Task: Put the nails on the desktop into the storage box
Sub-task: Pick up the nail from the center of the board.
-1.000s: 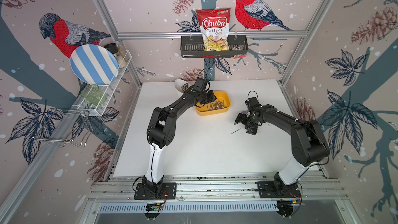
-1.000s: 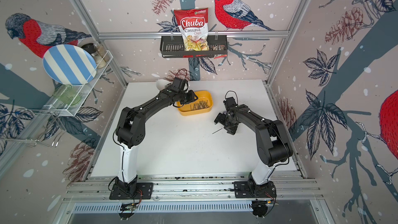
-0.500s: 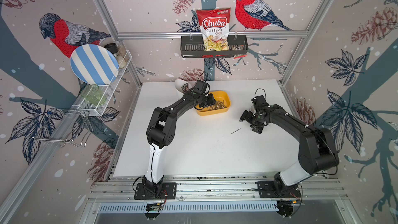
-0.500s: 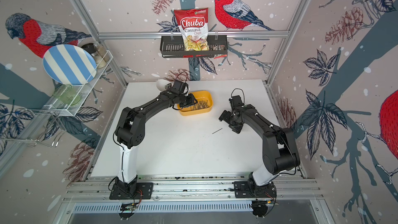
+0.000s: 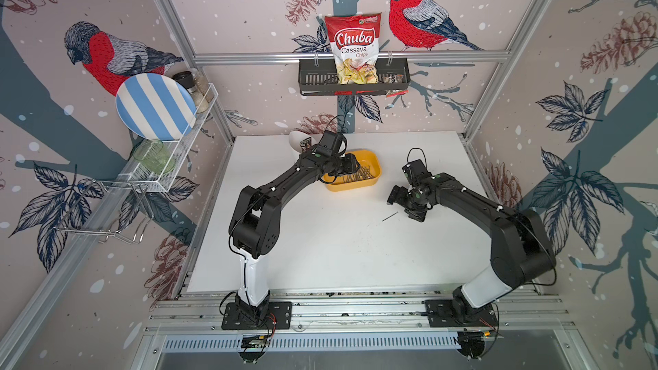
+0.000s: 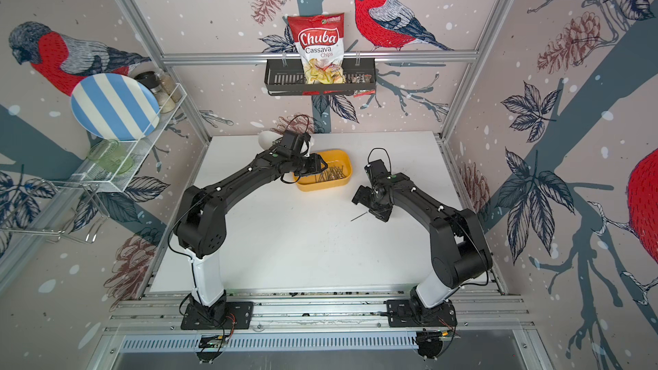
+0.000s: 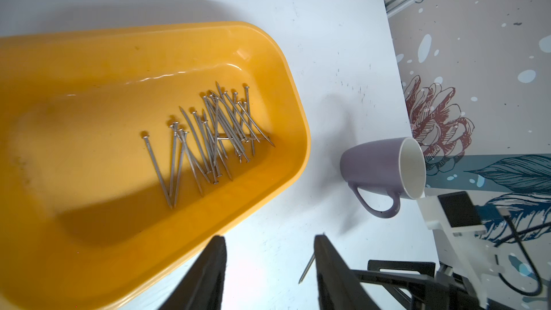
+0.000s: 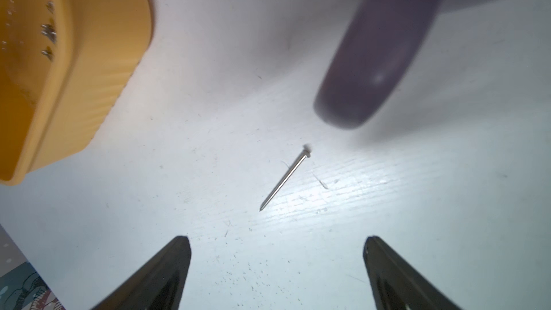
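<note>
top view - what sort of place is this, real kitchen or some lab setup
Most likely a robot test cell dressed as a kitchen corner: two arms bolted to aluminium rails before a white desktop, a striped plate in a wire rack, a chips bag in a wall basket.

Nails (image 7: 208, 141) in storage box (image 7: 299, 120), lone nail (image 8: 284, 181) on desktop (image 8: 417, 204)

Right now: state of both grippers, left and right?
Left gripper: open, nothing clamped; one thin grey metal nail shows beside a finger.
Right gripper: open wide, empty; the same grey nail lies loose on the white flat desktop.
</note>
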You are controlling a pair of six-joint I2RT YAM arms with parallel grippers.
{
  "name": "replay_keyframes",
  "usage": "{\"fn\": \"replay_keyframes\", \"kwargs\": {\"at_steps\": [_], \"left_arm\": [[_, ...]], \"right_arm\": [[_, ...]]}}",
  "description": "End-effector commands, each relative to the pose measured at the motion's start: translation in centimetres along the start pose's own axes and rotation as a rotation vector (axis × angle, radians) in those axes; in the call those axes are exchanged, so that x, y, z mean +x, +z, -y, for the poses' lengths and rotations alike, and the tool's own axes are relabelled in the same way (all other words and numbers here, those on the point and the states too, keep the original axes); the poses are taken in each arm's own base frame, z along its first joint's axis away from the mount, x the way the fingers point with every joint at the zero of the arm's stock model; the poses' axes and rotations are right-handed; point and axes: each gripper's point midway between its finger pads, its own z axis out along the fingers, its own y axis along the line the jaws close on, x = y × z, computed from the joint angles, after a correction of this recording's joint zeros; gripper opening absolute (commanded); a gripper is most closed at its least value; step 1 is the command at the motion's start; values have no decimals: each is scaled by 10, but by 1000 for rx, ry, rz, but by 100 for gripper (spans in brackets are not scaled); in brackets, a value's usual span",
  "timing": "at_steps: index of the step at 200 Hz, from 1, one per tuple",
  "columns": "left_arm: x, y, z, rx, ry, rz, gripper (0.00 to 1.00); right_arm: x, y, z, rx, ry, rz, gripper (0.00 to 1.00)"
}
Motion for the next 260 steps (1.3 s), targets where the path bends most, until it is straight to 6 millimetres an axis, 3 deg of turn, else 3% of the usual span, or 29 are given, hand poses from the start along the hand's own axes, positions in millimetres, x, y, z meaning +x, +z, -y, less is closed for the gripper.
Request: {"fn": "replay_keyframes", "kwargs": {"at_steps": [1,45,94,189,260], "left_arm": [[5,-15,-4,-41,40,8,52],[20,-46,-13,-100,53,26,56],[32,-74,-26,-162,52,65,63],[37,-76,-35,-175,51,58,65],[41,-82,-45,-189,45,51,66]], "right_arm": [[8,10,1,-3,9,-37,92],[6,23,-5,-2,-13,-54,82],[1,25,-10,43,-49,-38,82],[4,38,-11,70,-68,-65,81],[9,63,-13,69,-74,-112,70]]}}
